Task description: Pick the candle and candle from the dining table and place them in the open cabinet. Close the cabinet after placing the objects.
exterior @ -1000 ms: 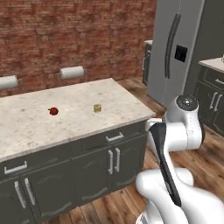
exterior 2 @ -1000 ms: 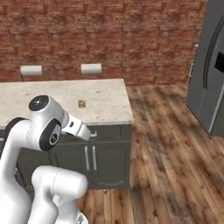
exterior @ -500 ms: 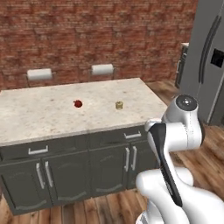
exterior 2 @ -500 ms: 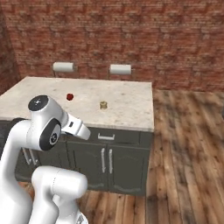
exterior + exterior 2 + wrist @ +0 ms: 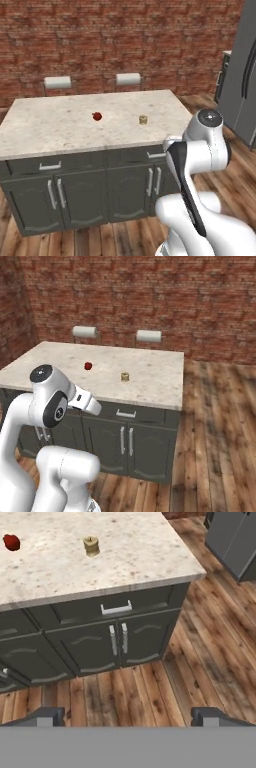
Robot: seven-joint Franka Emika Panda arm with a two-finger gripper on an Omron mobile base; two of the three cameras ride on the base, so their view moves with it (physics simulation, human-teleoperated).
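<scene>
A small squat yellowish-tan candle [image 5: 143, 119] [image 5: 125, 376] [image 5: 91, 545] stands on the dining table [image 5: 50, 131] [image 5: 156, 382] [image 5: 142, 557], toward its right end. The table has a beige speckled top over dark grey drawers and doors. My gripper [image 5: 131, 716] is open and holds nothing. It hangs over the wooden floor in front of the table, well short of the candle and above the tabletop's height. The cabinet is out of view.
A small red round fruit [image 5: 97, 116] [image 5: 88, 365] [image 5: 11, 542] lies left of the candle. Two white rolls [image 5: 57, 81] [image 5: 128, 78] stand behind the table by the brick wall. A grey fridge [image 5: 244, 75] stands at the right, across the wooden floor [image 5: 200, 652].
The whole picture has shifted, so the base has moved: the table now sits more squarely ahead. Nothing on the table moved. The gripper stayed open.
</scene>
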